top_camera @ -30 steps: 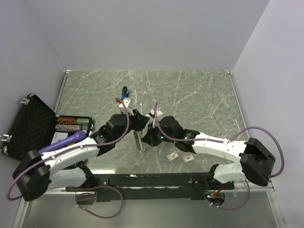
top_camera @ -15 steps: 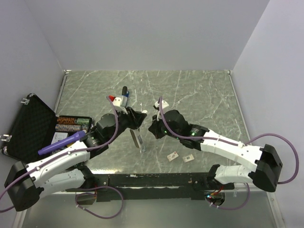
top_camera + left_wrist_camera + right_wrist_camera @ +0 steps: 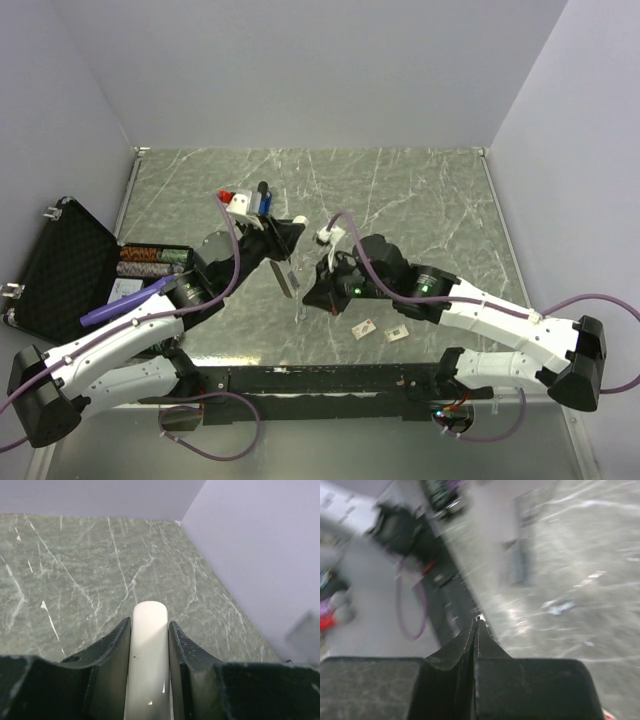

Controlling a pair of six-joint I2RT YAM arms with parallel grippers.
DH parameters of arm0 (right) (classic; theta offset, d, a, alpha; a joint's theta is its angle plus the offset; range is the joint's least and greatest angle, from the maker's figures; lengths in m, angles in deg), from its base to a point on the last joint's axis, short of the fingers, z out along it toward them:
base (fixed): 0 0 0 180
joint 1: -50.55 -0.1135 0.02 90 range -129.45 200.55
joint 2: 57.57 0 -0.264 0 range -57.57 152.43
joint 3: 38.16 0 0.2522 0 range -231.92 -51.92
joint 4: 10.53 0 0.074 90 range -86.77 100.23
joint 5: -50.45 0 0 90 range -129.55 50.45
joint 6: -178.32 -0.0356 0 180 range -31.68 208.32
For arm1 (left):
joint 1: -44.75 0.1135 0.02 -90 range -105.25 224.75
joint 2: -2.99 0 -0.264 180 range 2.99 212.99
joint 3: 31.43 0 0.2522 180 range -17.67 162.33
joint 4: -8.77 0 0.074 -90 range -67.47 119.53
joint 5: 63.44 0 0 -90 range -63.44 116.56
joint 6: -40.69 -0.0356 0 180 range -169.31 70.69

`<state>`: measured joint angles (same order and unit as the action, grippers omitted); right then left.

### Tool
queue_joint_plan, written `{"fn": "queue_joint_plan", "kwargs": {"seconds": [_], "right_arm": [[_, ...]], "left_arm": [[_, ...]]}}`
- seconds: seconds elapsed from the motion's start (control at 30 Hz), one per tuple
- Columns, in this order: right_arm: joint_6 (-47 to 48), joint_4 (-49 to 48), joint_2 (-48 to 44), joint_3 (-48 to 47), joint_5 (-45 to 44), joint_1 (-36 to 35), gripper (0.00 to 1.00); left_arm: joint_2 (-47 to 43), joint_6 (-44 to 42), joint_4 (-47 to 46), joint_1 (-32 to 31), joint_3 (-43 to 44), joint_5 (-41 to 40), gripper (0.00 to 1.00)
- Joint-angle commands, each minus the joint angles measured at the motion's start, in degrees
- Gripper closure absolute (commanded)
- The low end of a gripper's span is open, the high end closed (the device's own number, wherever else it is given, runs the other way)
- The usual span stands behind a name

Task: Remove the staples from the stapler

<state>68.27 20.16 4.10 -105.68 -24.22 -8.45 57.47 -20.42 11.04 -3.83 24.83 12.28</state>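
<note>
Blue plastic shell over a black base: stapler point(image 3: 262, 200), top view, apparently lying on the counter point(image 3: 420, 210) near the left wrist, apart from the left fingers point(image 3: 285, 232) and untouched. Long axis away from the arm bases toward the back wall, black end farthest. Judged light, rigid and smooth enough to slip; best pinched across the narrow flanks at mid-body, top left free to hinge open. No staples made out for certain; if a strip, likely feather-light and brittle, to be held by its long edges. Right fingers point(image 3: 315, 290) well short of the stapler. Left wrist view: left fingers point(image 3: 112, 650) partly closed around a white bar point(image 3: 149, 655), bar pointing forward over green-veined counter. Right wrist view: right fingers point(image 3: 465, 645) pressed fully together, nothing between them; background blurred, stapler not identifiable.
</note>
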Motion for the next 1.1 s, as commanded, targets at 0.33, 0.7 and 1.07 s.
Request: {"fn": "queue_joint_plan", "kwargs": {"seconds": [0.33, 0.7, 1.07], "right_arm": [[-0.8, -8.5, 7.6, -5.4, -1.8, -6.7, 1.0], [-1.1, -8.7, 8.6, -5.3, -17.2, -6.6, 1.0], [-0.1, -4.1, 6.1, -5.8, -28.2, -6.6, 1.0]], "left_arm": [[-0.1, 1.4, -2.3, -0.2, 5.1, 1.1, 0.99], [-2.5, 4.1, 2.4, -0.1, 6.2, 3.9, 0.99], [-5.3, 5.0, 5.2, -0.2, 6.1, 5.1, 0.99]]}}
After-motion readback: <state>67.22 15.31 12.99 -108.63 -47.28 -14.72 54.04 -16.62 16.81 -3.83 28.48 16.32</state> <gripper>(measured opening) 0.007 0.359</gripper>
